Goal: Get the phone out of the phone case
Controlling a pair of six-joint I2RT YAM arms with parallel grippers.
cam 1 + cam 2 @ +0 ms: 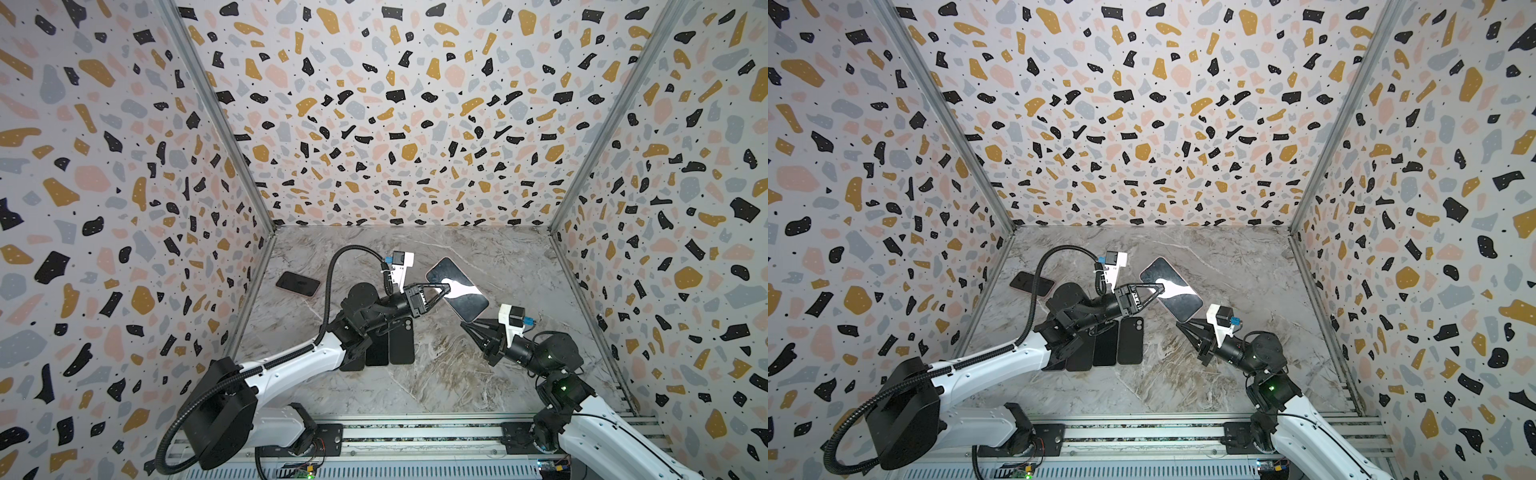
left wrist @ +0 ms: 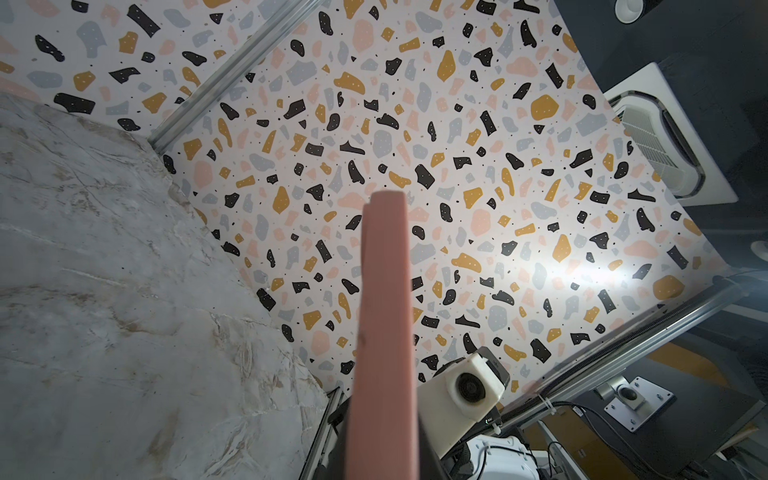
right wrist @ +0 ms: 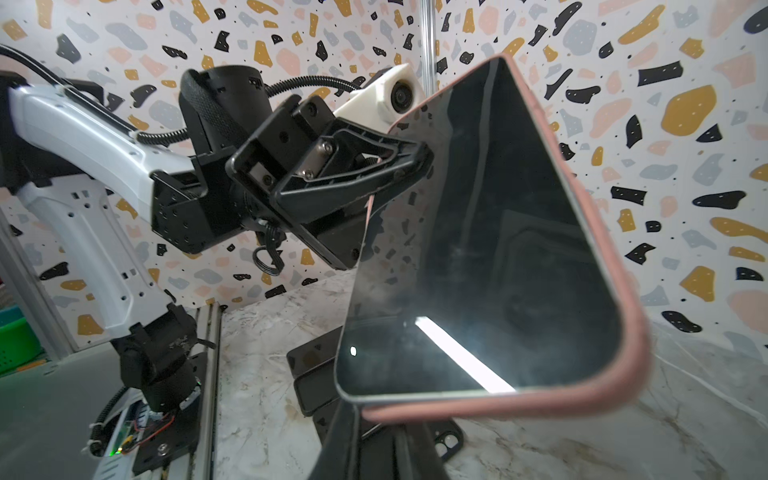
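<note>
The phone (image 1: 469, 301) (image 1: 1177, 299) has a dark glossy screen (image 3: 498, 249) and sits in a pink phone case (image 3: 582, 399) (image 2: 384, 311). It is held tilted above the marble table in both top views. My left gripper (image 1: 444, 289) (image 3: 409, 166) is shut across its long side edge. My right gripper (image 1: 466, 326) (image 1: 1179, 325) (image 3: 374, 419) is at the phone's near lower corner with its fingers close together. There the pink lip stands away from the phone's silver edge and ends right at those fingers.
A dark phone (image 1: 298, 284) lies flat at the table's left side. Several dark phones or cases (image 1: 401, 340) (image 1: 1129, 340) lie in a row under the left arm. Terrazzo walls close in three sides, and a metal rail (image 1: 415, 436) runs along the front.
</note>
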